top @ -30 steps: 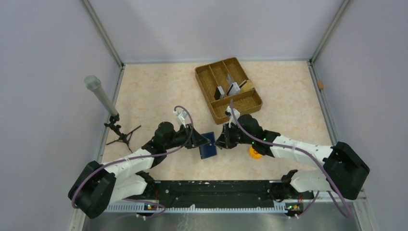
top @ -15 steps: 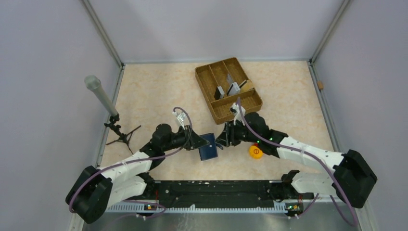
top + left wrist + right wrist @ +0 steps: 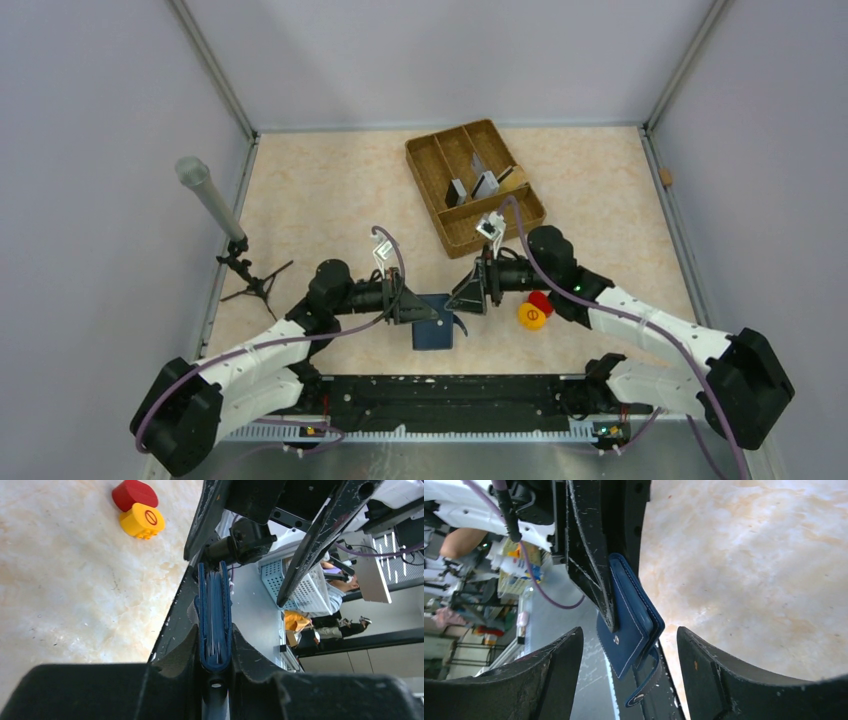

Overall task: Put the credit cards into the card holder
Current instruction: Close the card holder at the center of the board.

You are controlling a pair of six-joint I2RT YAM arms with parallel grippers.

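Left fingers clamp folded card holder, lifted over worktop near front edge, snap tab dangling. Right fingers wide, empty, just beside. Grey credit cards stand in woven tray; loading apparently ahead.

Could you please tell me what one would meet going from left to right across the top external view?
In order: grey cylinder on a tripod → left gripper → card holder → right gripper → yellow round piece.
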